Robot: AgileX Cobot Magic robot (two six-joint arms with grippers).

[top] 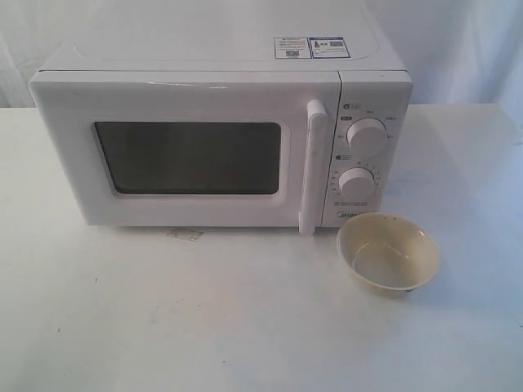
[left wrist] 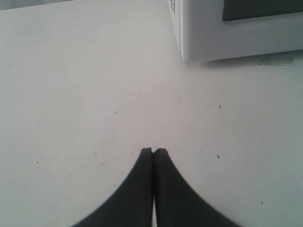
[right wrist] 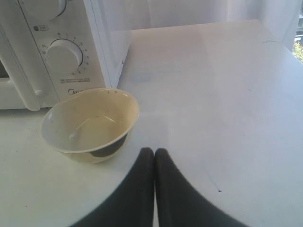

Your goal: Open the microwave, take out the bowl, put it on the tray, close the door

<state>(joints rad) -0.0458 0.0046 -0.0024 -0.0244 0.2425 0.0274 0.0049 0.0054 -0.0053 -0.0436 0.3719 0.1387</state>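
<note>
Bowl (right wrist: 90, 124) sat upright on the white table (right wrist: 227, 94), just ahead of the right gripper (right wrist: 154, 151) and a little to the microwave (top: 212, 139) side, clear of its tips. That gripper's dark jaws were pressed together, holding nothing. Beyond the bowl from the gripper stood the control panel (right wrist: 71, 52) with its lower knob (right wrist: 64, 56). The door (top: 188, 155) was closed, its handle (top: 311, 167) upright. The left gripper (left wrist: 154, 151) was likewise closed and empty over the table, the microwave's front corner farther ahead of it
</note>
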